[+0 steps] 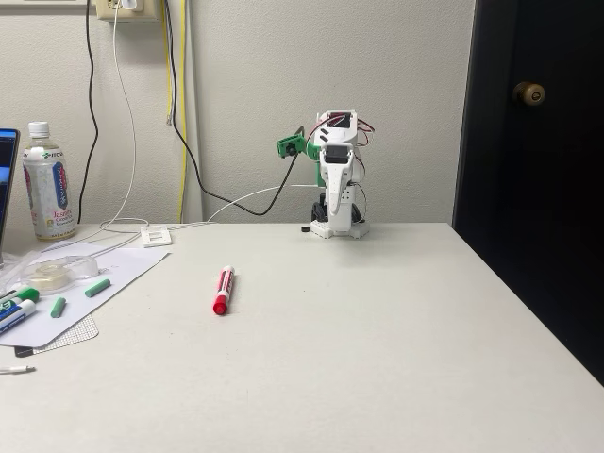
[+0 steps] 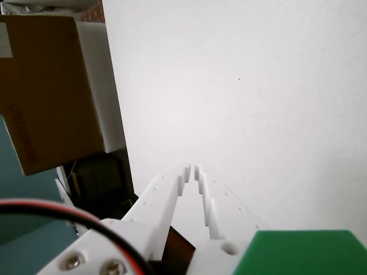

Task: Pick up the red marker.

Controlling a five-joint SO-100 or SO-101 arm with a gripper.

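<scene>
Folded up at the far edge of the table point(image 1: 377, 359) in the fixed view, my white plastic claw point(image 1: 335, 196) hangs point-down over my base. Well in front of it and to its left in this view, the red marker point(image 1: 223, 290) lies flat on the smooth pale tabletop, a short thick cylinder with a white band.

Seen from the wrist view, my claw point(image 2: 192, 168) is pressed together, its notched white fingers point(image 2: 166, 192) nearly meeting, pinching nothing, above matte white surface.
</scene>
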